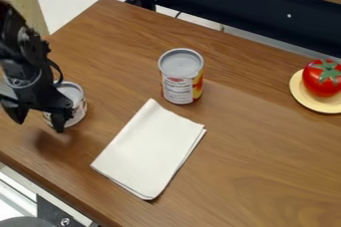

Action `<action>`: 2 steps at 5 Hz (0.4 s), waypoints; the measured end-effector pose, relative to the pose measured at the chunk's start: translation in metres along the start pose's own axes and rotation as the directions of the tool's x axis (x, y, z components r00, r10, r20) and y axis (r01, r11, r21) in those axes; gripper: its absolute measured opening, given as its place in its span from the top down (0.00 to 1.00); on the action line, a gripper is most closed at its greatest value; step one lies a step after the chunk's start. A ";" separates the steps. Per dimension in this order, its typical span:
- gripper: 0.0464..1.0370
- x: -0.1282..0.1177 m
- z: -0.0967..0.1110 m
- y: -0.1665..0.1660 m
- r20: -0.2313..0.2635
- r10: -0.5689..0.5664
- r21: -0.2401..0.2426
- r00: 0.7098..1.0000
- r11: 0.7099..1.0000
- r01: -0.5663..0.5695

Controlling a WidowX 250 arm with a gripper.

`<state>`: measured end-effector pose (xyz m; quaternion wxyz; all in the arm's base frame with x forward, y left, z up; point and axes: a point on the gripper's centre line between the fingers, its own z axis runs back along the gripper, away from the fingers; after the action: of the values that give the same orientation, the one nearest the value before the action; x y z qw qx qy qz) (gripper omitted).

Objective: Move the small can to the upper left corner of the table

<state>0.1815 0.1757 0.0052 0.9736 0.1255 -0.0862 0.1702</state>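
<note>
Black two-finger gripper [38,120] is hanging with its fingers spread apart, and the small, grey-topped, pale-sided can [78,111] is standing upright just beside it, partly behind the finger at view right; the grasp is probably wanting a rightward shift!

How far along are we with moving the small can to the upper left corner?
Looks done: the gripper is right at the small can, fingers spread. In hand: nothing clearly; one finger overlaps the can in view, but I can't confirm a grip. Left: secure it and place it at the table's upper left corner.
</note>
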 end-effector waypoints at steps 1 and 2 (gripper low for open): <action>0.04 0.010 -0.005 -0.004 -0.029 -0.022 0.001 0.999 1.000 0.022; 0.04 0.019 -0.007 -0.012 -0.029 -0.077 -0.002 0.997 0.997 0.077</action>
<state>0.2039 0.1726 0.0004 0.9806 0.1260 -0.0673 0.1343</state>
